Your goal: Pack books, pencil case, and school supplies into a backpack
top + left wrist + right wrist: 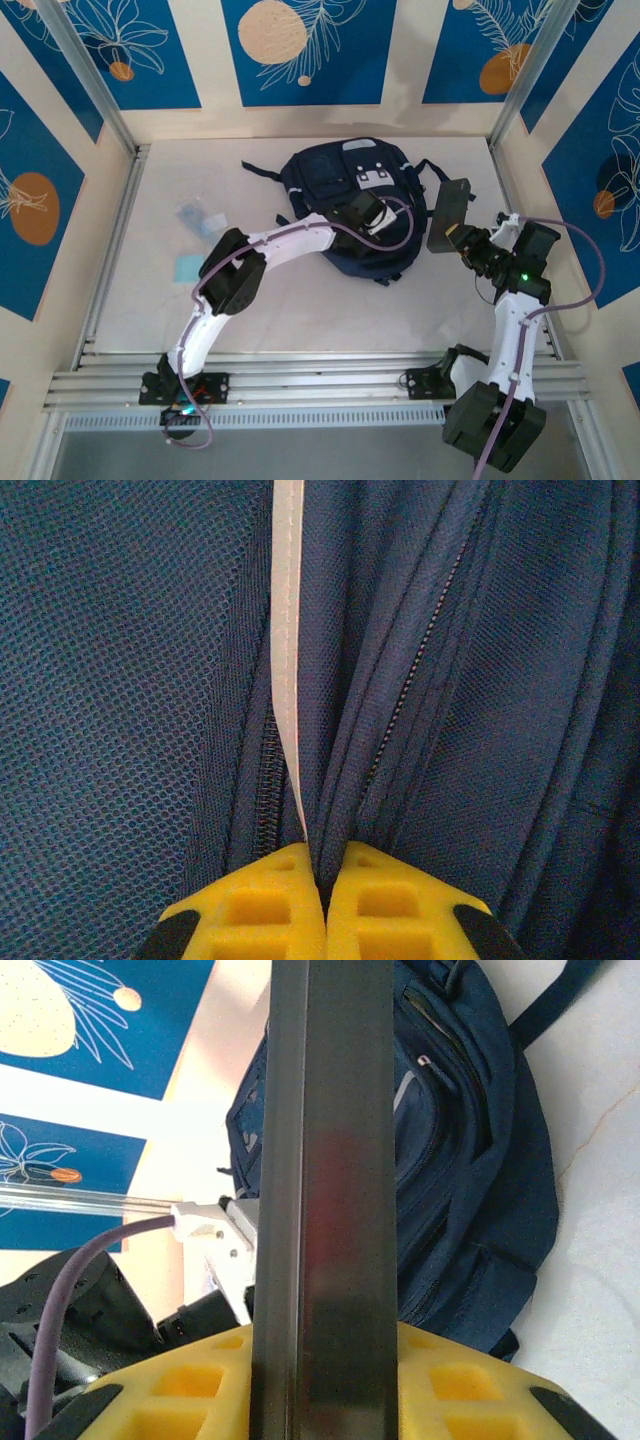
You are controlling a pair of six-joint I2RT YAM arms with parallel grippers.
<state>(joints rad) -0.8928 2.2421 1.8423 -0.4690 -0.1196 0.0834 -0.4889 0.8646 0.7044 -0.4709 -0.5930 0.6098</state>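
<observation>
Backpack sits in the upper middle of the overhead frame, lying on the pale table with its white patches facing up and its dark straps trailing toward the upper left and right. The left gripper reaches in from the lower left and rests on the backpack's lower right part.

In the left wrist view, the yellow fingers of the left gripper are pressed together at the bottom centre, pinching a fold of the navy fabric. A pale stripe runs down from the top edge into that pinch. A zipper slants down just to the right of it.

The pencil case stands just right of the backpack in the overhead frame, tilted and raised above the table. It is held at its lower end by the right gripper. In the right wrist view the dark case rises as a vertical bar through the frame's centre, clamped between the yellow fingers of the right gripper, with the backpack behind it on the right.

On the left of the overhead frame, a light-blue pad lies flat on the table. A clear piece lies just above it, and both are well apart from the backpack.
</observation>
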